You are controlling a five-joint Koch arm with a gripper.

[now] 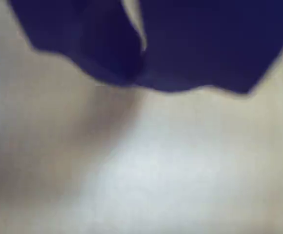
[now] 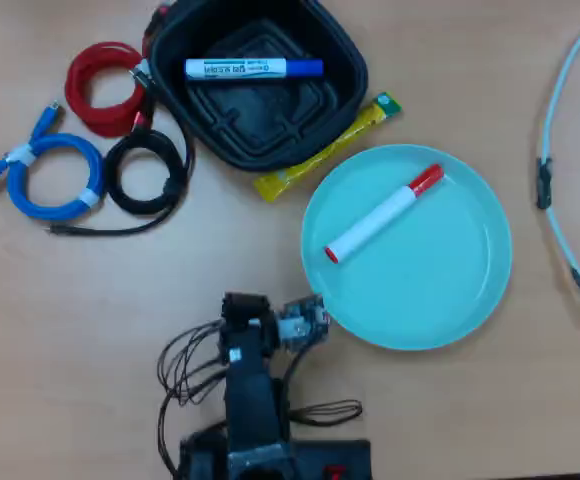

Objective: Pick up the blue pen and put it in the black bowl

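Observation:
The blue pen [image 2: 253, 68], white-barrelled with a blue cap, lies flat across the inside of the black bowl [image 2: 345, 85] at the top of the overhead view. My arm [image 2: 247, 345] is folded back at the bottom edge, far from the bowl. In the blurred wrist view my gripper [image 1: 139, 80] fills the top as two dark blue jaws. Their tips meet close over the pale table, with only a thin sliver of light higher up and nothing held.
A light-blue plate [image 2: 450, 290] holding a red-capped white marker [image 2: 382, 215] lies right of the arm. A yellow sachet [image 2: 325, 150] sits below the bowl. Red [image 2: 100, 90], black [image 2: 145, 172] and blue [image 2: 55, 178] cable coils lie at the upper left. A white cable [image 2: 560, 150] runs down the right edge.

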